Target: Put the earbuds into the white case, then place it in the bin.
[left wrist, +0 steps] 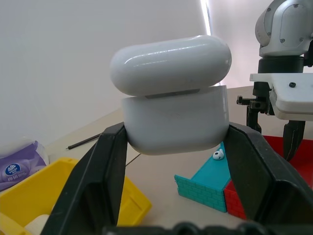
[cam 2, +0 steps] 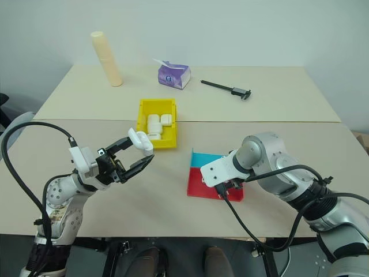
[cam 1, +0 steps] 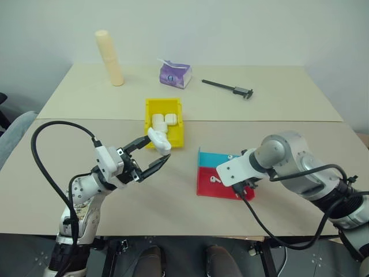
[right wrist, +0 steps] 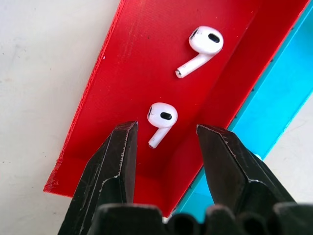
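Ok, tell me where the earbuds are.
Two earbuds lie in the red tray on the table's right, beside the teal tray, just under the right gripper.

At your twelve o'clock on the far table [cam 1: 277, 104] a purple tissue pack [cam 1: 175, 74] lies; a cream cylinder [cam 1: 110, 57] stands at eleven, a black caliper [cam 1: 228, 88] at one. Nearer, red tray [right wrist: 142, 63] and teal tray [cam 1: 214, 158] touch.

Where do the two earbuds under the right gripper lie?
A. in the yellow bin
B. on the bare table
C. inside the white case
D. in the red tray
D: both earbuds rest on the red tray floor, just ahead of the right gripper.
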Action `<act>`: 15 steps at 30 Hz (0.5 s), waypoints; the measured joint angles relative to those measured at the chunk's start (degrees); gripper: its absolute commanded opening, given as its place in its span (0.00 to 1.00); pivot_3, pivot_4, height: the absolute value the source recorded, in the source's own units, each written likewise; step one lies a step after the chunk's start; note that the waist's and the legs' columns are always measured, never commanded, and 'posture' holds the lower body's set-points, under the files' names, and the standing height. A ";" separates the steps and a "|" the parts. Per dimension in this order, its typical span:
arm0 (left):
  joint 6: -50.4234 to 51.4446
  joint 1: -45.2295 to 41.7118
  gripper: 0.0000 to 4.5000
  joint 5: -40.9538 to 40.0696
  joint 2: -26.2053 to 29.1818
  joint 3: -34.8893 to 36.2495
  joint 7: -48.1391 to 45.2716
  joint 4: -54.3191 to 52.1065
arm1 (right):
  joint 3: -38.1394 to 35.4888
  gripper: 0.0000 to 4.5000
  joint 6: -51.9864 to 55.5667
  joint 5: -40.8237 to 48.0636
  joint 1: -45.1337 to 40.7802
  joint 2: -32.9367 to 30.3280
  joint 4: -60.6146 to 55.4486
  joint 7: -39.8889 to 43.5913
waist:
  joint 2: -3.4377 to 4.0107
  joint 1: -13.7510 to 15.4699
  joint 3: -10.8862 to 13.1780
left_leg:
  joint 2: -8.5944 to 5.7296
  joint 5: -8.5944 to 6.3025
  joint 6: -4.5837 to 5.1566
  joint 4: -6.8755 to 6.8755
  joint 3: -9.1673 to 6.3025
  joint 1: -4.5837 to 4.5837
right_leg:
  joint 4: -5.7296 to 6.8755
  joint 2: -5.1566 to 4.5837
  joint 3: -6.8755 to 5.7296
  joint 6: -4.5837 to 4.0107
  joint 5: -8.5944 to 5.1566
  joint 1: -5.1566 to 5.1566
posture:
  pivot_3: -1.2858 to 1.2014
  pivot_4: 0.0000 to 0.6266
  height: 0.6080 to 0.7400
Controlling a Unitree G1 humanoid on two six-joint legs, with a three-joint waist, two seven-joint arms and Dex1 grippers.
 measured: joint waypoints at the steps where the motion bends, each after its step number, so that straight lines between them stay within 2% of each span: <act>1: 0.01 0.12 0.60 0.04 0.00 -0.07 0.13 -0.09 | 0.00 0.52 -0.08 -0.39 0.23 0.20 0.07 0.05 | 0.00 -0.01 0.00 | 0.00 0.00 0.00 0.00 0.00 0.00 | 0.00 0.00 0.00 0.00 0.00 0.00 | 0.52 0.24 1.00; 15: 0.13 1.58 0.60 1.65 0.02 -0.57 1.80 -0.61 | 0.64 0.52 -1.54 -3.37 1.35 3.18 3.22 -0.28 | 0.00 -0.05 -0.01 | 0.00 0.01 -0.01 0.00 0.10 0.11 | 0.01 0.00 -0.01 -0.01 0.01 0.11 | 0.52 0.24 1.00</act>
